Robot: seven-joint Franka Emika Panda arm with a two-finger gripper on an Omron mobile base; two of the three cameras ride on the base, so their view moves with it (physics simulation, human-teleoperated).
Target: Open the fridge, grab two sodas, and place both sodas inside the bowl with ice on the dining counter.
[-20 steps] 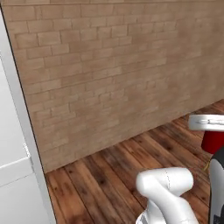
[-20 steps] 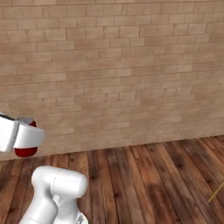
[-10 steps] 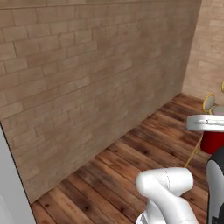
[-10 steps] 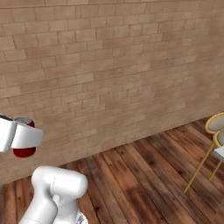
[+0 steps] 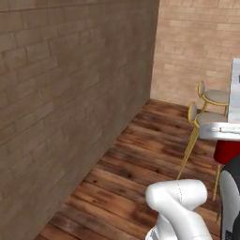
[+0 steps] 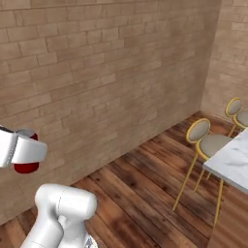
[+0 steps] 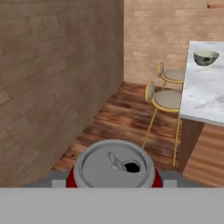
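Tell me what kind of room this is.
Probably a home kitchen's dining area: a white marble dining counter holding a small bowl, yellow-legged round stools along it, brick walls and a wood plank floor. The gripper carries a red soda can.

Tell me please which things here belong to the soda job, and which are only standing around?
Belong to the job:
soda, held in the pincer
bowl
dining counter

Only standing around:
stools
brick wall
wood floor
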